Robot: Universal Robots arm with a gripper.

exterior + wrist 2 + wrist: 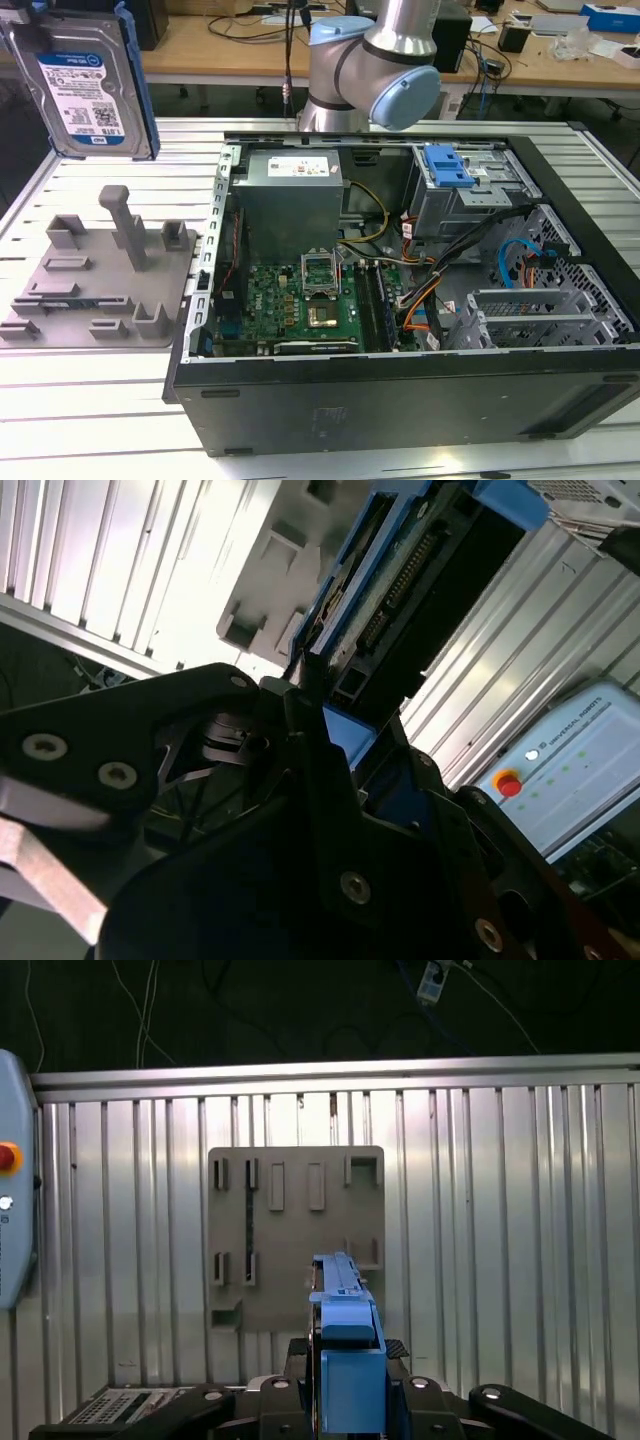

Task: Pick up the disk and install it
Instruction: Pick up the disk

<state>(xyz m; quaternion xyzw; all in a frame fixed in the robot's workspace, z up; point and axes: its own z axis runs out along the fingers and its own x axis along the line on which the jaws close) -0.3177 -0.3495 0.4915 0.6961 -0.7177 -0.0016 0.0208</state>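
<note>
**Exterior view.** The disk (85,85), a silver drive with a white-and-blue label framed by a blue carrier, stood upright in the air. It was well above the grey fixture plate (100,285) and touched none of the plate's posts. The plate lay flat on the slatted metal table (60,400). Just beside the plate, on the exterior view's right, lay the open computer case (400,380). Inside the case, a grey power supply (290,190) and a green motherboard (290,310) occupied the side nearer the plate. A metal drive cage (470,205) carrying a small blue latch (447,165) occupied the side farther from the plate. The arm (375,60) rose beyond the case's far wall, on the exterior view's right of the plate.

**First wrist view.** The pincer (347,1352) was pinching the disk (343,1290), which was seen edge-on, and was pressed against both of its sides. The plate (296,1235) lay beneath the disk on the table (500,1210). A pale pendant with a red button (12,1180) rested on the table, apart from the plate.

**Second wrist view.** The black pincer (320,705) clamped the disk (420,580) at its blue carrier, with the dark connector side of the drive facing the camera. Part of the plate (265,575) was visible past the disk, lying on the ribbed table (100,550). The pendant (570,770) lay on the far side of the disk from the plate.
</note>
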